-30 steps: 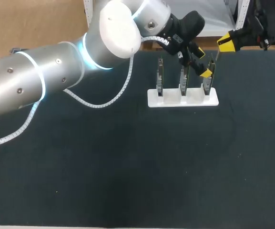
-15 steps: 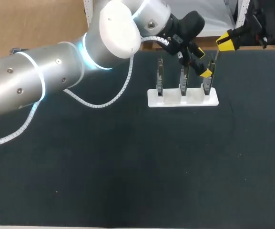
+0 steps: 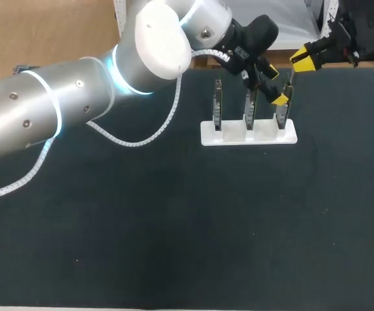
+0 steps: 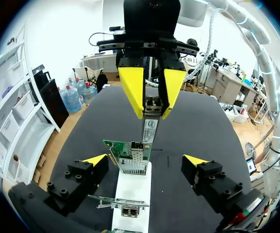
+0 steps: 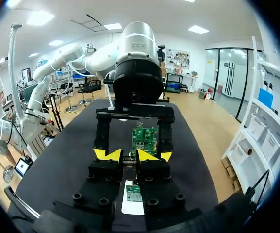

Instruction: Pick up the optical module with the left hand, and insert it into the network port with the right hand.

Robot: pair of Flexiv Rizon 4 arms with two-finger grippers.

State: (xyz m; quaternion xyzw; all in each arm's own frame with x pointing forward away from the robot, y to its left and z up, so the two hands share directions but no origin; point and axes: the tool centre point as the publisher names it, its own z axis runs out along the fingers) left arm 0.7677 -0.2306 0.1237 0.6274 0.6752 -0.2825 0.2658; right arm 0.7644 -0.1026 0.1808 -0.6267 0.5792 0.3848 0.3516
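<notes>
Work surface as I see it from above: a table (image 3: pixel 109 308) covered from edge to edge by a dark, matte, near-black mat (image 3: pixel 174 227). The near edge appears as a thin pale strip; the far edge runs level at the upper right. The mat bears a few tiny pale specks (image 3: pixel 76 261) and faint scuffs, under soft, even light. Through my two wrist cameras the same dark top stretches away as one long, flat panel.
</notes>
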